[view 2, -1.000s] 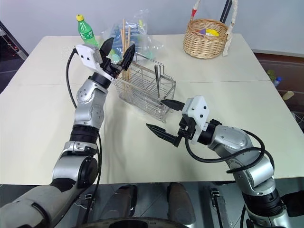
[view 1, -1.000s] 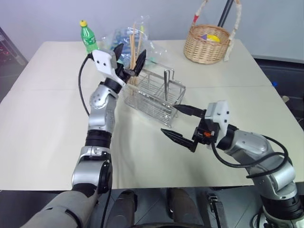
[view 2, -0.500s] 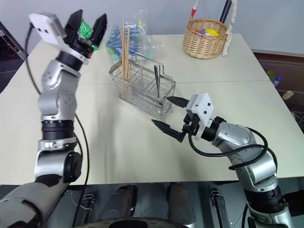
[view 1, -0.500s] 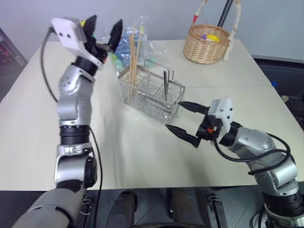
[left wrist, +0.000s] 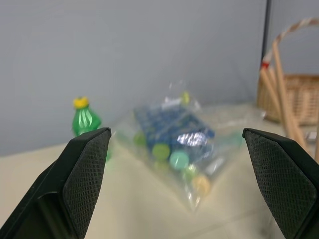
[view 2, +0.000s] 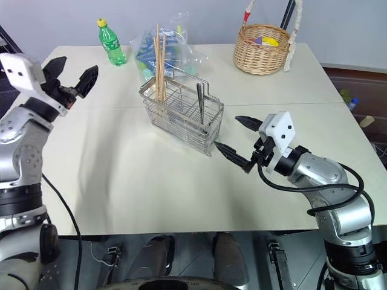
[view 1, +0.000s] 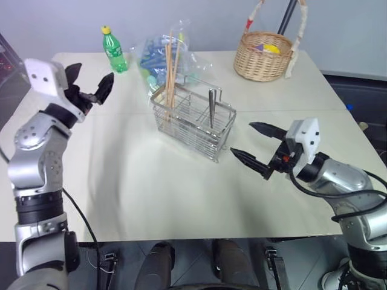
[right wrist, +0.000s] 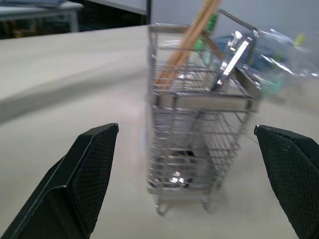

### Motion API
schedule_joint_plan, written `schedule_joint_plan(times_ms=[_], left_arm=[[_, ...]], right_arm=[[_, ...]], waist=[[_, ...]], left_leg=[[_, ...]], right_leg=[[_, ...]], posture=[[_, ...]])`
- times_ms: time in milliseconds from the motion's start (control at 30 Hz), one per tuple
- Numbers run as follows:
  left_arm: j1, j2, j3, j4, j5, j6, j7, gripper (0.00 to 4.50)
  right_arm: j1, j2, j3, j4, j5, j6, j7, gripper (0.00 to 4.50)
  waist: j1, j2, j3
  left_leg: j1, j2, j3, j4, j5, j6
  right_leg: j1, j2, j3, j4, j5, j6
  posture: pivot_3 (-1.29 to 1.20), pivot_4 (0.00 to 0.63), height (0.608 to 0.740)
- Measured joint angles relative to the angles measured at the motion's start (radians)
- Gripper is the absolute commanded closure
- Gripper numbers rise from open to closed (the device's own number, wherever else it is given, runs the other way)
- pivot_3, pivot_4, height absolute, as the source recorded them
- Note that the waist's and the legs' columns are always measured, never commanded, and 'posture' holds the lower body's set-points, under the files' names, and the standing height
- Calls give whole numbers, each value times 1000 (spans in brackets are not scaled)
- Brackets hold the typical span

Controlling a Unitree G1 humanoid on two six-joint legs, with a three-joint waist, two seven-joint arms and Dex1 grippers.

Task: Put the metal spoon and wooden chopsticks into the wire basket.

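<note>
From the head view, both my left hand (view 1: 89, 84) and right hand (view 1: 257, 145) are spread wide and carrying nothing; the wooden chopsticks (view 1: 170, 69) and metal spoon (view 1: 211, 106) already stand upright in the wire basket (view 1: 192, 122) on the counter (view 1: 145, 193). Left wrist view: a plastic bag (left wrist: 175, 147) and green bottle (left wrist: 85, 119). Right wrist view: the basket looks light and tippy, I'd guess, so grab its stiff top rim.
</note>
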Motion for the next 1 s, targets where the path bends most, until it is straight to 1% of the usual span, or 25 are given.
schedule_joint_plan(times_ms=[133, 300, 467, 600, 733, 800, 900, 1000], left_arm=[[95, -5, 4, -62, 0, 31, 20, 49], [225, -53, 10, -173, -27, 60, 28, 49], [343, -92, -4, -280, -73, 107, 13, 49], [439, -113, -43, -389, -161, 150, -42, 49], [459, -93, -46, -438, -228, 188, -75, 49], [459, -80, -46, -444, -250, 193, -87, 49], [458, -58, -37, -445, -271, 204, -95, 49], [458, -42, -28, -445, -285, 207, -100, 49]], right_arm=[[-1, 4, 0, 5, -37, 5, -54, 0], [8, 33, -9, 5, -30, 55, -112, 0], [38, 28, -37, -8, 14, 96, -104, 0], [60, -5, -109, -22, 93, 120, -55, 0], [100, -56, -191, -45, 212, 151, 19, 0], [125, -81, -211, -65, 258, 162, 52, 0], [164, -111, -221, -86, 291, 167, 96, 0], [172, -113, -218, -98, 299, 166, 95, 0]], waist=[[0, 0, 0], [1, 0, 0], [1, 0, 0], [2, 0, 0], [2, 1, 0], [1, 1, 0], [1, 1, 0], [1, 1, 0]], left_leg=[[0, 0, 0, 0, 0, 0], [0, 0, 0, 0, 0, 0], [0, 0, 0, 0, 0, 0], [0, 0, 0, 0, 0, 0], [1, 1, 0, 0, 0, 1], [1, 1, 0, 0, -1, 1], [1, 1, 1, 0, -1, 1], [1, 1, 1, 0, -1, 1]], right_leg=[[0, 0, 0, 0, 0, 0], [0, 0, 0, 0, 0, 0], [0, 0, 0, 0, 0, -1], [0, 0, 1, -1, 0, -1], [1, 0, 1, -1, -2, -4], [1, 0, 1, -1, -2, -4], [1, 1, 1, -1, -2, -4], [1, 1, 1, -1, -2, -4]], posture=[[0, 150, 740], [0, 150, 740], [0, 150, 740], [0, 150, 740], [0, 150, 740], [0, 150, 740], [0, 150, 740], [0, 150, 740]])
